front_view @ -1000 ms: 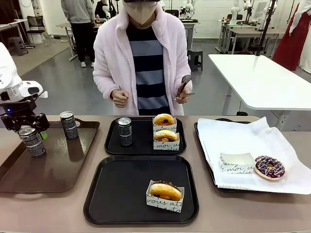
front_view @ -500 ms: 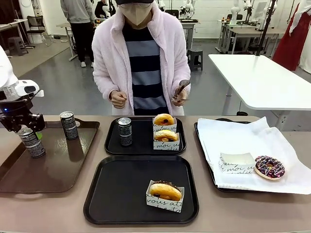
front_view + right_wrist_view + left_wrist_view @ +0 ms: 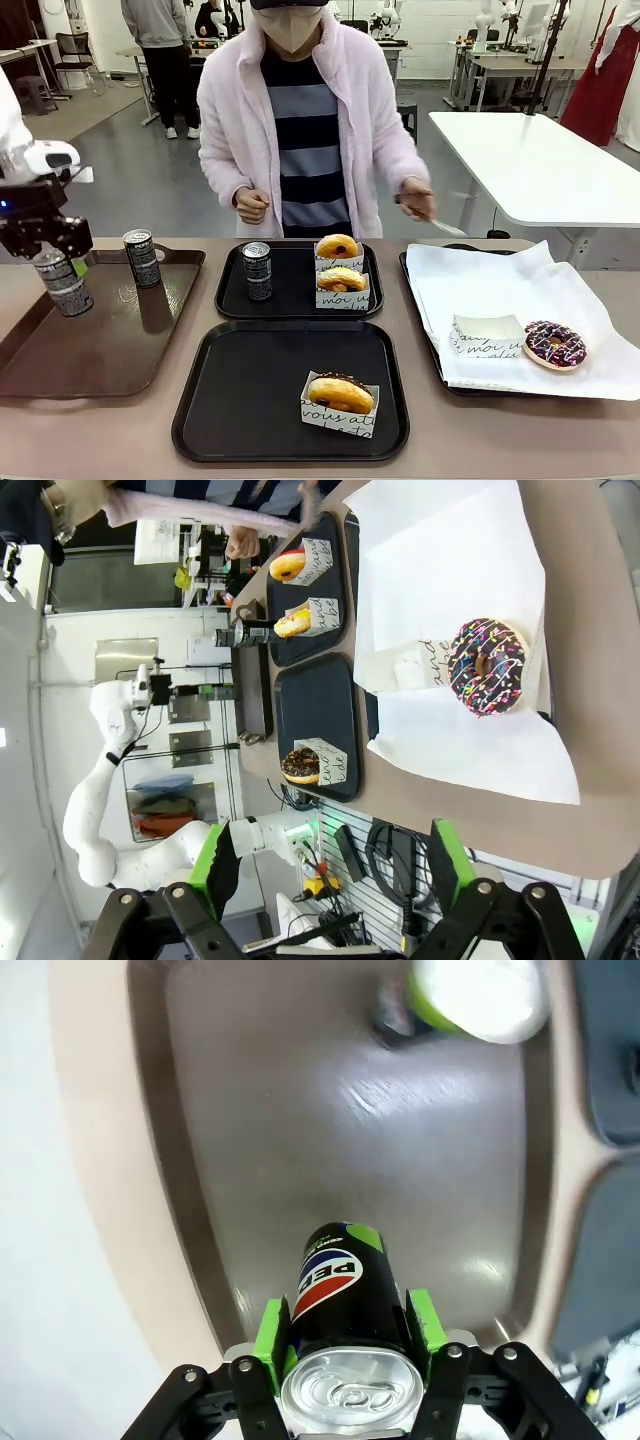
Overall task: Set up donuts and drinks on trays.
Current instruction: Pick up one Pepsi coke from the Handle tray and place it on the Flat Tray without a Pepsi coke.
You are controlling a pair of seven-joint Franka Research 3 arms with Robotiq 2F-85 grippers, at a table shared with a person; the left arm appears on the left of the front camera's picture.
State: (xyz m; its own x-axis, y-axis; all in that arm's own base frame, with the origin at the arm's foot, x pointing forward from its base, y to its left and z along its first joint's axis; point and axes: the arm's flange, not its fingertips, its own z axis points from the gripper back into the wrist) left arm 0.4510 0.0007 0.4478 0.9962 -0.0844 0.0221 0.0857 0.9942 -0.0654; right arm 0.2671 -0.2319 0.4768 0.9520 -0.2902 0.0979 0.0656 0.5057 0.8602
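My left gripper (image 3: 57,260) is shut on a dark drink can (image 3: 64,288), holding it just above the brown tray (image 3: 110,345) at the left. In the left wrist view the can (image 3: 345,1295) sits between the green pads (image 3: 271,1326). A second can (image 3: 142,258) stands on that tray. The far black tray (image 3: 292,300) holds one can (image 3: 257,271) and two sleeved donuts (image 3: 341,280). One chocolate-topped donut (image 3: 340,394) lies on the near black tray (image 3: 250,385). My right gripper (image 3: 330,870) is open, high above the table edge, with nothing between its fingers.
A white-paper-lined tray (image 3: 500,280) at the right carries a sprinkled chocolate donut (image 3: 555,344) and an empty paper sleeve (image 3: 485,335). The person stands at the far side with tongs (image 3: 440,225) in one hand, over that tray's far corner.
My left gripper has risen and drifted left with the can in it. The person's hand with the tongs has swung out to the right, toward the paper-lined tray.
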